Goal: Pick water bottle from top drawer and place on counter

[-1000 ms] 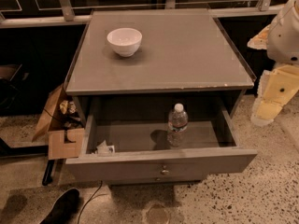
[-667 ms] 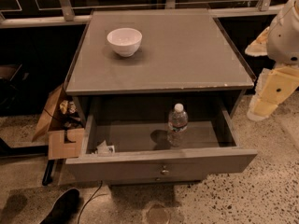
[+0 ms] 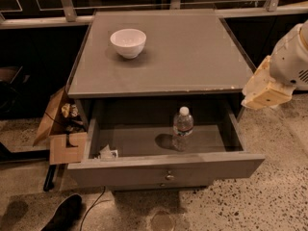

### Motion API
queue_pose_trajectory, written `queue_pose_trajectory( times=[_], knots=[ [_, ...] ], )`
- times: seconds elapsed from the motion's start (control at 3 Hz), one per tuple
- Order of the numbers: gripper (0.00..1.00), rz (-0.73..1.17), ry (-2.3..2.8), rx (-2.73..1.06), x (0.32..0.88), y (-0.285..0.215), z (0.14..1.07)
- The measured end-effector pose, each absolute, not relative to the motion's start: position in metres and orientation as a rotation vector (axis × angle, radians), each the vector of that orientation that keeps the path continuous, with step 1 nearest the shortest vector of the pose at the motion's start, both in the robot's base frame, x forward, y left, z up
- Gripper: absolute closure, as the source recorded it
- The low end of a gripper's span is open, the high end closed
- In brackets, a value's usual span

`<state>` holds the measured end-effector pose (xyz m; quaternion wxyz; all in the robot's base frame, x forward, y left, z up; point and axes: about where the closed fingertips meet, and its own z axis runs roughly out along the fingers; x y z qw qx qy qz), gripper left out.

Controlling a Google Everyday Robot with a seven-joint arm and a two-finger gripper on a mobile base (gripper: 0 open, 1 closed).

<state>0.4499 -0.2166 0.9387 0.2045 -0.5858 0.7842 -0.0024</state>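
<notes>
The water bottle [image 3: 182, 127] stands upright in the open top drawer [image 3: 163, 166], right of the middle, with its white cap up. The drawer is pulled out, and its front carries a small metal knob [image 3: 169, 177]. The counter [image 3: 187, 57] is the flat grey top above it. My gripper [image 3: 265, 89] shows as a cream-coloured end on the white arm [image 3: 292, 57] at the right edge. It hangs beside the cabinet's right front corner, right of and above the bottle, apart from it.
A white bowl [image 3: 128, 42] stands on the counter at the back left. A crumpled white scrap [image 3: 108, 153] lies in the drawer's left front corner. An open cardboard box [image 3: 61, 129] sits on the floor left of the cabinet. A dark shoe [image 3: 62, 214] is at the bottom left.
The arm's cream end has moved a little left and down, closer to the cabinet's right front corner. The bottle, the drawer and the bowl have not moved.
</notes>
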Motion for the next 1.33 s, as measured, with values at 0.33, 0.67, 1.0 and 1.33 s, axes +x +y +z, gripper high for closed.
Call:
queue_pose_trajectory(
  times=[0.33, 0.67, 1.0, 1.33],
  knots=[
    [0.87, 0.049, 2.167, -1.547, 0.463, -0.215, 0.905],
    [1.00, 0.123, 2.178, -1.415, 0.479, -0.216, 0.865],
    [1.00, 0.237, 2.202, -1.274, 0.490, -0.212, 0.820],
    [1.00, 0.237, 2.202, -1.274, 0.490, -0.212, 0.820]
  ],
)
